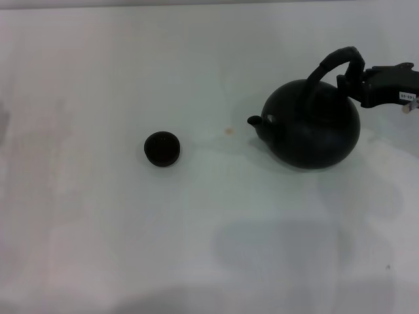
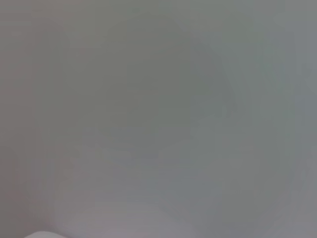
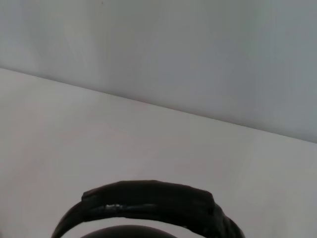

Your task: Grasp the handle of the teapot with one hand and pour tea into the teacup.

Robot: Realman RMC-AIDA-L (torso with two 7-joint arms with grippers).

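The round matte-black teapot (image 1: pixel 313 124) is at the right of the white table, its short spout (image 1: pixel 255 121) pointing left toward the teacup (image 1: pixel 162 148). The teacup is a tiny dark handleless cup near the middle of the table, well apart from the pot. The thick black arched handle (image 1: pixel 334 62) rises over the pot and leans to the right. My right gripper (image 1: pixel 352 75) comes in from the right edge and meets the handle's upper right end. The right wrist view shows the handle (image 3: pixel 148 201) close up from above. My left gripper is out of view.
A small brownish spot (image 1: pixel 229 131) marks the white table (image 1: pixel 98 229) between teacup and spout. Soft shadows lie on the table's near right part. The left wrist view shows only a blank grey surface.
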